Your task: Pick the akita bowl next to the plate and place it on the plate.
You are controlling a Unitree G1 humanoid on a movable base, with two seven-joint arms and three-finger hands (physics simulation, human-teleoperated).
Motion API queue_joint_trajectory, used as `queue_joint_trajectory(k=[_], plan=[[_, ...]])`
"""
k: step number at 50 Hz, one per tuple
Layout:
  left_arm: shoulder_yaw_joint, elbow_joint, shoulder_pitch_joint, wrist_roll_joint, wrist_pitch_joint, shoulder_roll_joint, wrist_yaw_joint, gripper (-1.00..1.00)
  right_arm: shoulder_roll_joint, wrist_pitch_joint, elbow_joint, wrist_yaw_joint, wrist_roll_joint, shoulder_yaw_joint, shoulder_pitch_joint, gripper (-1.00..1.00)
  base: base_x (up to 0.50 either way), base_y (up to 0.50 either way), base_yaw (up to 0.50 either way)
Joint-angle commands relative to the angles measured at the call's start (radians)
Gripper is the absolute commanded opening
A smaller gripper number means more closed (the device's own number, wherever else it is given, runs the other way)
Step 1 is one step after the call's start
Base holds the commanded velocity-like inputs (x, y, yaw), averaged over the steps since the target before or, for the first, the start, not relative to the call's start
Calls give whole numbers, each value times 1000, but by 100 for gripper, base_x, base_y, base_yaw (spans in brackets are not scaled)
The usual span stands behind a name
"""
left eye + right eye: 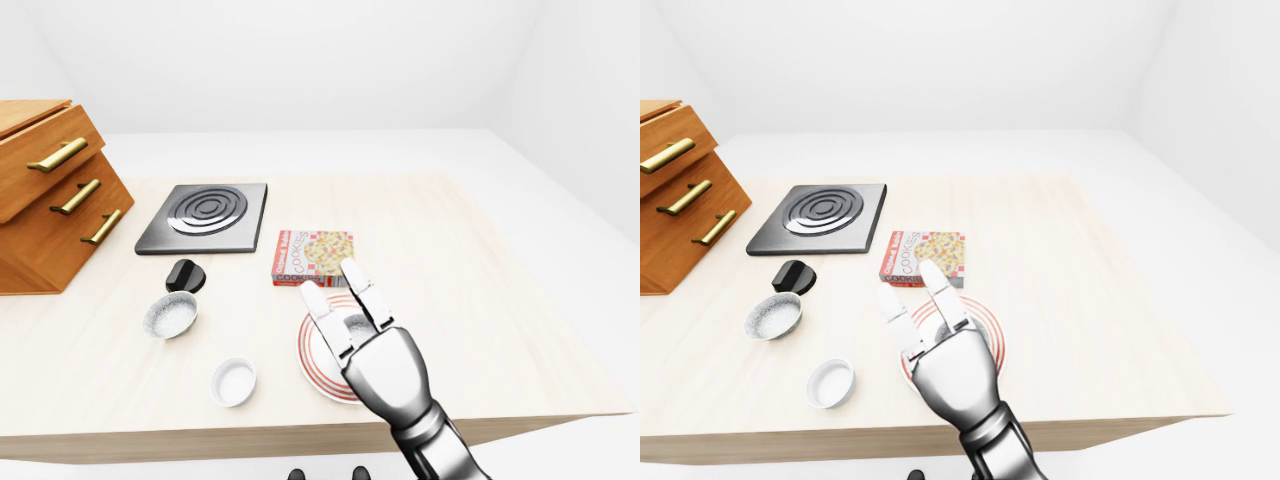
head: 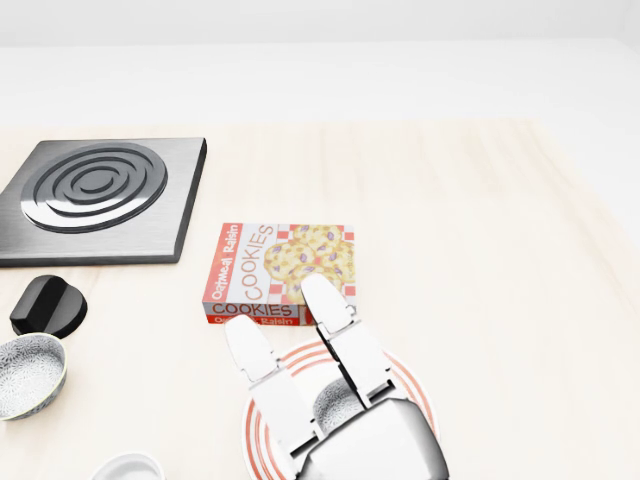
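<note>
Right robot hand (image 1: pixel 375 352) hangs over the plate (image 2: pixel 418 395), palm down, fingers extended and spread, gripping nothing. Akita bowl (image 2: pixel 335 403) sits on the plate, partly hidden beneath the fingers.

The head view looks steeply down on the table (image 2: pixel 500 300) from close, its bottom edge cutting the plate (image 2: pixel 416 396). The two eye views stand farther back, facing the same way, and take in the whole table and the drawers (image 1: pixel 50 210); all three share the box (image 2: pixel 280 272) and burner (image 2: pixel 95 190).

Cookie box (image 2: pixel 280 272) beside hotplate (image 2: pixel 95 195), wooden drawers (image 1: pixel 50 200)
</note>
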Motion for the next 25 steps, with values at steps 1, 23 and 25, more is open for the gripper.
queue_joint_trajectory(k=[1, 23, 25], plan=[[0, 1, 1, -1, 0, -2, -1, 100, -4, 0, -57, 31, 13, -22, 6, 100, 0, 0, 0], [1, -1, 2, -1, 0, 1, 0, 100, 30, 0, -352, 206, 27, -30, 27, 100, 0, 0, 0], [0, -1, 2, -1, 0, 0, 0, 100, 35, 0, -377, 220, 32, -32, 26, 100, 0, 0, 0]])
